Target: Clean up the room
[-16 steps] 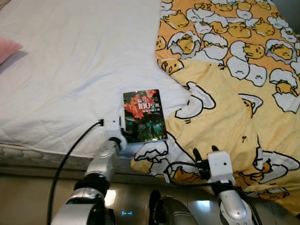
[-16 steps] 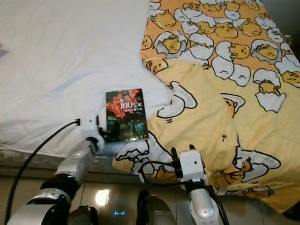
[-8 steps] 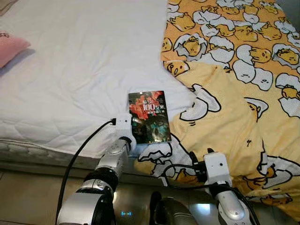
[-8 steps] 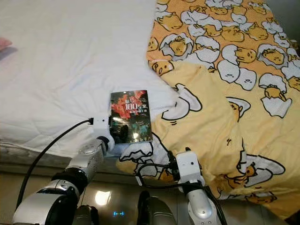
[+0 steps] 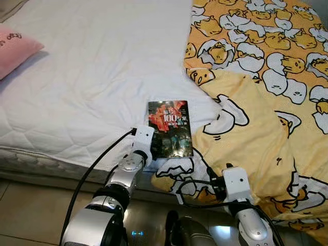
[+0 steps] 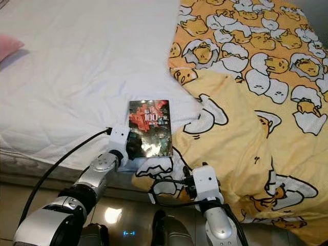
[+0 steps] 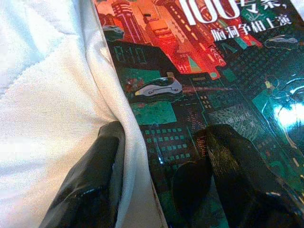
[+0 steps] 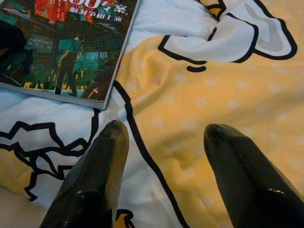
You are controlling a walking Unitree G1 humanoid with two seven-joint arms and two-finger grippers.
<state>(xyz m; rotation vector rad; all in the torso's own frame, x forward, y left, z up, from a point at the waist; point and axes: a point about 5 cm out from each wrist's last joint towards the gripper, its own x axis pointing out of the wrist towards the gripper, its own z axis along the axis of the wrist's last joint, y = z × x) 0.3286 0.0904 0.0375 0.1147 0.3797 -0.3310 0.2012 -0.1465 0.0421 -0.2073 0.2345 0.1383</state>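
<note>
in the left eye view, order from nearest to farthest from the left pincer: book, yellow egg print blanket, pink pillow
1. Glossy dark book with red cover art: under the left pincer, one finger on its cover, near the bed's edge.
2. Yellow egg-print blanket: just beyond the book, on the robot's right.
3. Pink pillow: far off at the bed's upper left.

The red-and-teal paperback book (image 5: 170,129) has a glossy laminated cover that throws back a bright glare in the left wrist view. Under it, the white quilted cotton-like sheet (image 5: 97,77) is matt, with stitched diamond seams. At 3 o'clock from the book lies the yellow cartoon-egg print blanket (image 5: 266,102), a soft matt cloth, faintly dotted up close. The pink plush pillow (image 5: 15,46) at 10 o'clock looks soft. The left gripper (image 7: 161,190) and right gripper (image 8: 164,185) have shiny black plastic fingers. The arms are brushed silver metal with white plastic wrist housings. The beige tiled floor (image 5: 31,220) is smooth and reflective.
</note>
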